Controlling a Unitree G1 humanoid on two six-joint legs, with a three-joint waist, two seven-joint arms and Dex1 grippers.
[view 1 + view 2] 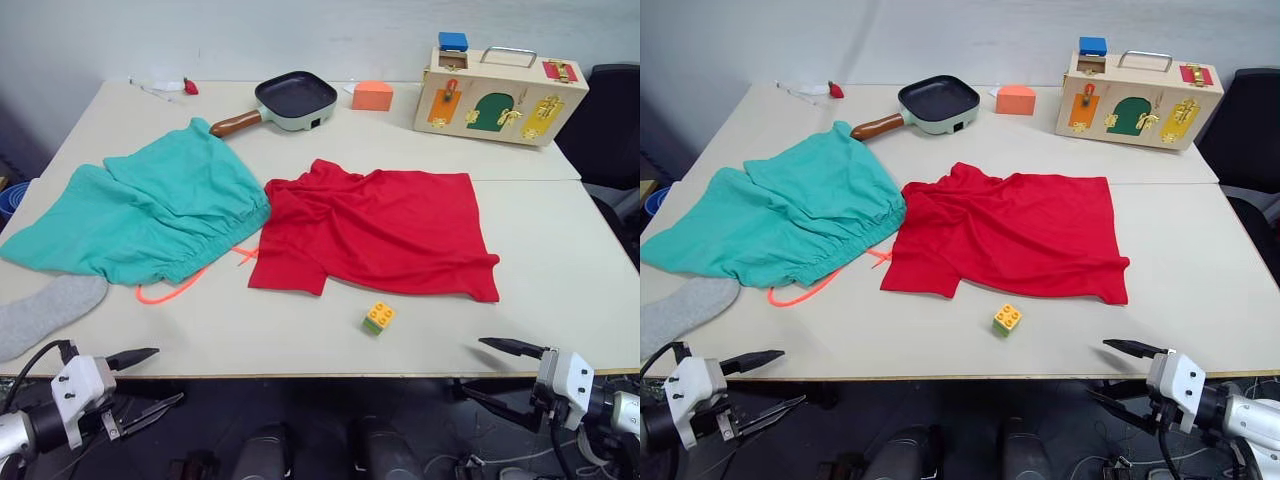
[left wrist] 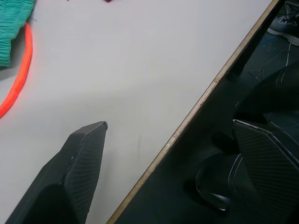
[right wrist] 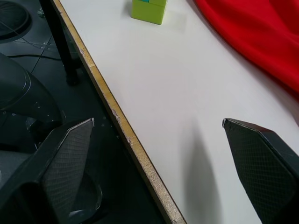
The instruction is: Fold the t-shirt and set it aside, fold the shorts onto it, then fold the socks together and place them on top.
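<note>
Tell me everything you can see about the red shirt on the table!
The t-shirt is bright red soft cloth, lying spread out but wrinkled near the middle of the table. One short sleeve points toward the near edge, and creases bunch at its left end. That end meets the teal shorts at their gathered waistband. A small yellow-and-green toy block sits just in front of it, not touching. Neither gripper touches it.

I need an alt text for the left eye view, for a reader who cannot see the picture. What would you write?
A red t-shirt lies crumpled at the middle of a pale table, with teal shorts beside it on the robot's left and a grey sock near the front edge. Both tools, left and right, hang open at the table's front edge, holding nothing.
</note>
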